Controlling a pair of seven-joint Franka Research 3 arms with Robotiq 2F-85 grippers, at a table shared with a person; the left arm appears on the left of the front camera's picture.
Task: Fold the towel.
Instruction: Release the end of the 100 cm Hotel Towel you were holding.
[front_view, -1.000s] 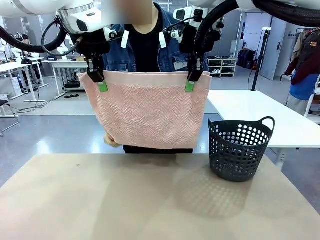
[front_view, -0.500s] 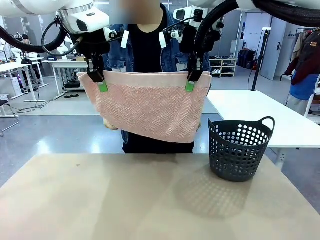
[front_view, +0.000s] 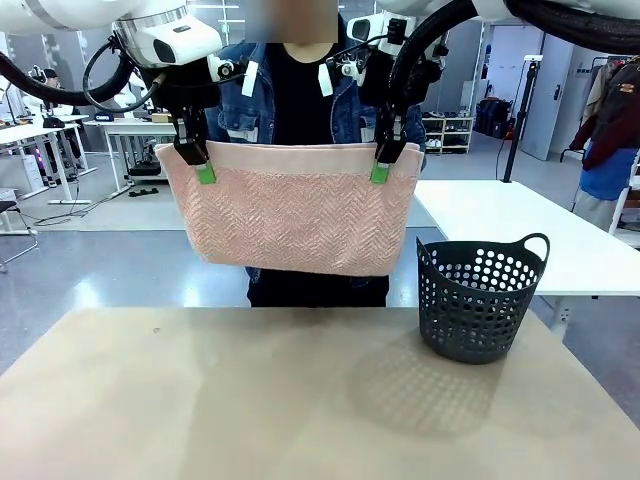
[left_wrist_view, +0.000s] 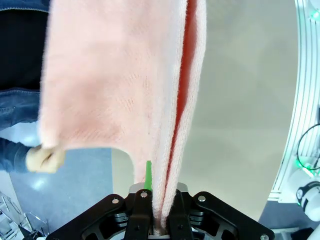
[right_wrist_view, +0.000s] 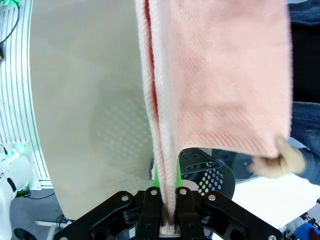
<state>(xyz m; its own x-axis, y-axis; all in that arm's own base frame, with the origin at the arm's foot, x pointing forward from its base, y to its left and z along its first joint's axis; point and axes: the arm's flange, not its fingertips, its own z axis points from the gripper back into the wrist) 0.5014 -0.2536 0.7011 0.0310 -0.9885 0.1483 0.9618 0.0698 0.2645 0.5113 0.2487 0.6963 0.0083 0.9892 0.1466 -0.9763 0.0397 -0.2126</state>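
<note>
The salmon-pink towel (front_view: 300, 210) hangs spread in the air above the far side of the table, its plain band along the top. My left gripper (front_view: 205, 172) is shut on its top left corner and my right gripper (front_view: 380, 171) is shut on its top right corner. Behind it stands a person who holds the lower edge lifted toward the top. In the left wrist view the towel (left_wrist_view: 130, 90) runs up from my shut fingers (left_wrist_view: 159, 220), and a hand (left_wrist_view: 45, 159) grips its far edge. In the right wrist view the towel (right_wrist_view: 215, 80) rises from my shut fingers (right_wrist_view: 169, 220), with a hand (right_wrist_view: 280, 162) at its far edge.
A dark perforated basket (front_view: 478, 298) stands on the tan table (front_view: 250, 400) at the right, below the towel's right corner. White tables and other furniture stand farther back in the room.
The person has raised the towel's lower edge, so the hanging cloth looks shorter and its bottom line straighter. Both grippers have stayed in place, still shut on the corners.
</note>
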